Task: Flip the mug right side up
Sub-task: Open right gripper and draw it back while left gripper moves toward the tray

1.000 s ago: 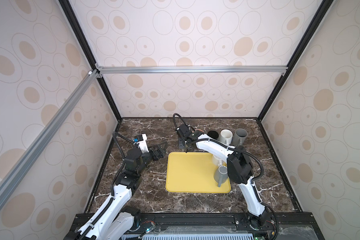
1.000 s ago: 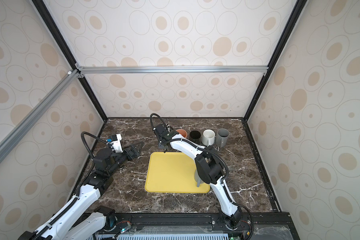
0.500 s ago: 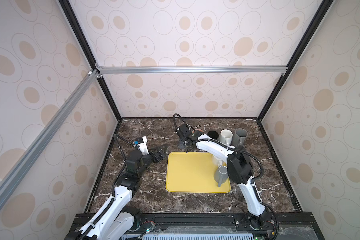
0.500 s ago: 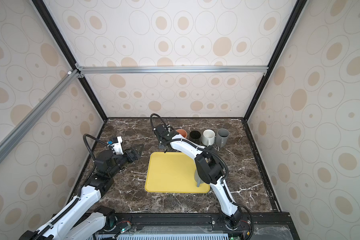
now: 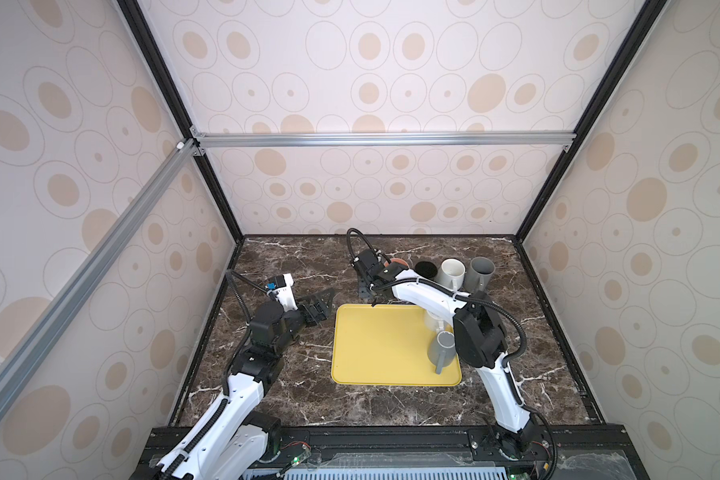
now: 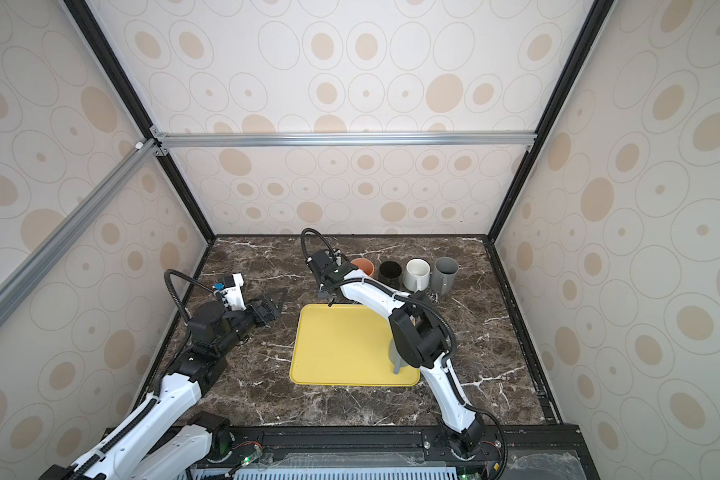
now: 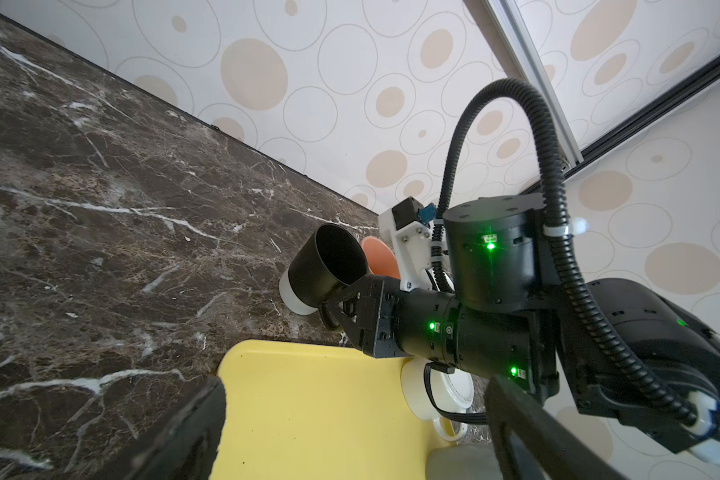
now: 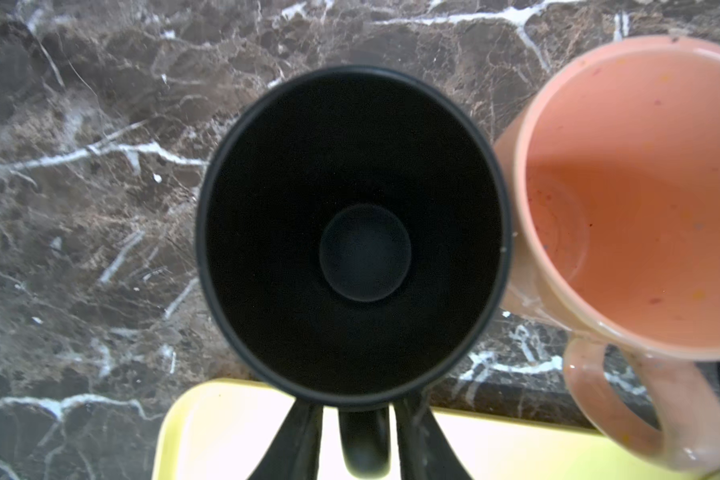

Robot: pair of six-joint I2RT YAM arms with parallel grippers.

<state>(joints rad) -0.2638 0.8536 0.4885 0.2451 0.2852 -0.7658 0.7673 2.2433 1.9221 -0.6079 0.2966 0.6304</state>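
The black mug (image 8: 352, 237) stands right side up on the marble just behind the yellow tray (image 5: 375, 345), close to an orange mug (image 8: 632, 208). My right gripper (image 8: 357, 419) straddles its handle, with a thin gap showing on each side, so the jaws are open and loose. The left wrist view shows the same black mug (image 7: 329, 266) in front of that gripper. In both top views the wrist hides most of it. My left gripper (image 5: 320, 306) hovers open and empty over the marble to the left of the tray.
An upside-down grey mug (image 5: 443, 349) and an upside-down cream mug (image 7: 437, 386) sit on the tray's right side. Upright orange (image 6: 362, 266), black (image 6: 390, 272), white (image 6: 417, 274) and grey (image 6: 445, 274) mugs line the back. My right arm spans the tray's right edge.
My right gripper's jaws have parted from the black mug's handle. The left arm has shifted slightly. The mugs on the tray are unmoved.
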